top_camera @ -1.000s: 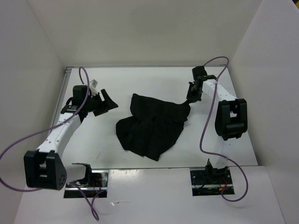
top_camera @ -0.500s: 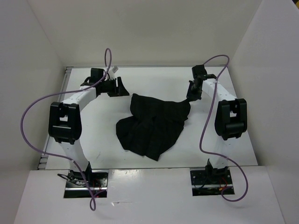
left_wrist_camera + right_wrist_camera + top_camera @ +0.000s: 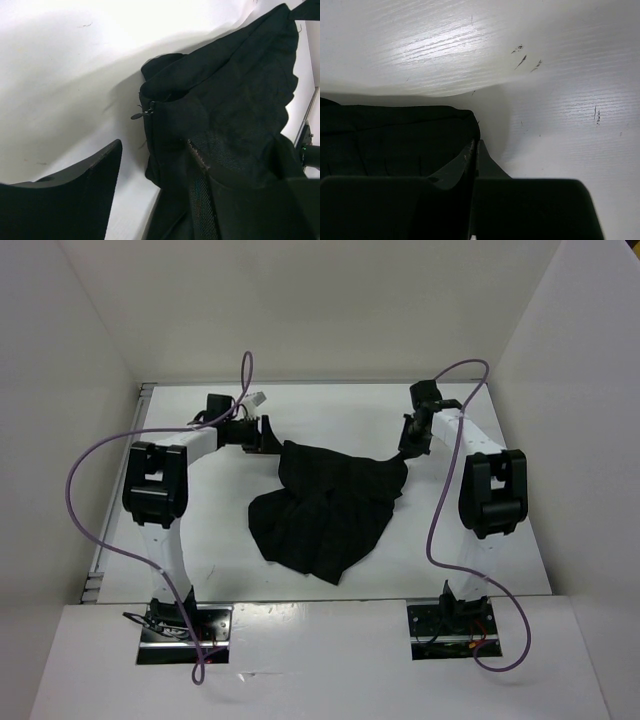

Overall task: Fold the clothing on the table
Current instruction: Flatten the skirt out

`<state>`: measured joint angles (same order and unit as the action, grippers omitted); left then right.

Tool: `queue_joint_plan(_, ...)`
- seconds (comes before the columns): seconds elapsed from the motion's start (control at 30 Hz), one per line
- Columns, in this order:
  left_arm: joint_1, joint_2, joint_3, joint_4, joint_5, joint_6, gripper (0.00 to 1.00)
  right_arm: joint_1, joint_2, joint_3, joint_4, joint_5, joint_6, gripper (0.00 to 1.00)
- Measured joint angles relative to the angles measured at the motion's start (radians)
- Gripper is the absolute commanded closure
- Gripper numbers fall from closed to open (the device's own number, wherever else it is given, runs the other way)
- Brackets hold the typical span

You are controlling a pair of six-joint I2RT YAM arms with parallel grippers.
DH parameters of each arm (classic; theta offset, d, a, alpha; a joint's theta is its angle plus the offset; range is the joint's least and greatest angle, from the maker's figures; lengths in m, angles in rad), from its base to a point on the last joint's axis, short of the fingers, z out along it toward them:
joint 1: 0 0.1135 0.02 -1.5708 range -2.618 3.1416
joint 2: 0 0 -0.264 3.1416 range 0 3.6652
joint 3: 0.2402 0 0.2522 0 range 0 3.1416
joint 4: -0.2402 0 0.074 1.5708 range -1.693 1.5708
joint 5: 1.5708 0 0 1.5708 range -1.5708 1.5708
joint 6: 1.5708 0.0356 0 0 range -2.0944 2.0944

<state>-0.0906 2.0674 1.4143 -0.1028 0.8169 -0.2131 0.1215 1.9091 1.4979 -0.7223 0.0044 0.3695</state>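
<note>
Clothing (image 3: 322, 510), a black pleated skirt, lies crumpled near the middle of the white table (image 3: 330, 412), bunched into an uneven heap with its lowest fold pointing toward the arms' bases. At the far right corner of the fabric, the right gripper (image 3: 408, 450) is pinched tight on the cloth. A tongue of skirt stretches from the heap to meet it, and the right wrist view shows the two fingers pressed together with black fabric lying against their left side.

On the opposite side, the left gripper (image 3: 268, 436) sits low at the skirt's far left corner, its jaws standing wide apart. In the left wrist view, one jaw is over bare table just beside the cloth while the other is over the fabric itself, so the corner's edge lies between them. Whether either jaw touches the cloth cannot be told. A small zip pull (image 3: 141, 113) shows at that edge of the skirt, beside a folded-over band.

Purple cables (image 3: 68, 490) loop from both arms, and plain white walls (image 3: 300, 310) enclose the table on three sides.
</note>
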Motion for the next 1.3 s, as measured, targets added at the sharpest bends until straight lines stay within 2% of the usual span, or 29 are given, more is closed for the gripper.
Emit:
queue_joint_plan(0.07,-0.004,0.016,0.001,0.008,0.006,0.003,0.41,0.000,0.003,0.002,-0.001,-0.001,0.000,1.00)
queue_joint_plan(0.17,-0.008,0.040,0.002,0.035,0.017,0.000,0.57,0.000,0.011,0.003,-0.002,-0.001,-0.001,1.00)
queue_joint_plan(0.27,-0.013,0.068,0.005,0.072,0.037,-0.013,0.58,0.000,0.013,0.003,-0.003,-0.002,-0.003,1.00)
queue_joint_plan(0.33,-0.018,0.088,0.005,0.120,0.066,-0.055,0.63,0.000,0.013,0.005,-0.003,-0.002,-0.004,1.00)
queue_joint_plan(0.47,-0.025,0.115,0.003,0.244,0.137,-0.164,0.89,0.000,0.013,0.008,-0.003,-0.007,-0.005,1.00)
queue_joint_plan(0.5,-0.029,0.116,0.003,0.267,0.152,-0.188,1.00,-0.001,0.013,0.008,-0.003,-0.011,-0.005,1.00)
queue_joint_plan(0.6,-0.047,0.109,0.004,0.283,0.173,-0.214,1.00,-0.007,0.012,0.008,-0.003,-0.019,-0.008,1.00)
queue_joint_plan(0.73,-0.056,0.051,0.034,0.155,0.155,-0.196,1.00,-0.031,-0.010,0.022,-0.010,-0.032,-0.008,1.00)
queue_joint_plan(0.9,-0.003,-0.127,0.150,-0.002,0.063,-0.178,1.00,-0.071,-0.088,0.156,-0.035,-0.038,-0.008,1.00)
queue_joint_plan(1.03,0.045,-0.285,0.225,-0.031,0.009,-0.178,1.00,-0.069,-0.189,0.246,-0.015,-0.086,0.004,1.00)
queue_joint_plan(1.17,0.048,-0.369,0.207,-0.039,-0.012,-0.178,1.00,-0.065,-0.265,0.244,-0.009,-0.106,0.004,1.00)
queue_joint_plan(1.3,0.048,-0.349,0.159,-0.064,-0.032,-0.179,1.00,-0.067,-0.278,0.230,0.003,-0.111,0.004,1.00)
